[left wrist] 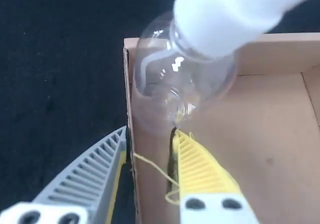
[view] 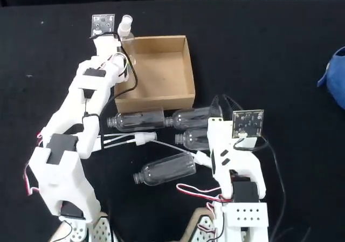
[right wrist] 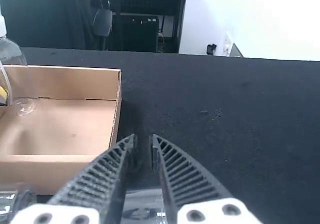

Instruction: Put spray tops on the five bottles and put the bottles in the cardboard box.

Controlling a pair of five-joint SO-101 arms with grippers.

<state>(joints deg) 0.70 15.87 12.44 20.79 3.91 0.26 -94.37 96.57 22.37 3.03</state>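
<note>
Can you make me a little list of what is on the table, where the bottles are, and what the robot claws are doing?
box: cardboard box, open at the top
capped bottle: one capped bottle at the box's far left corner, just past the left gripper's tips
left gripper: left gripper open, one finger on each side of the box wall
bare bottles: four bare bottles lying on the table in front of the box
loose spray tops: loose spray tops lying among them
right gripper: right gripper over the lying bottles, narrow gap between fingers
</note>
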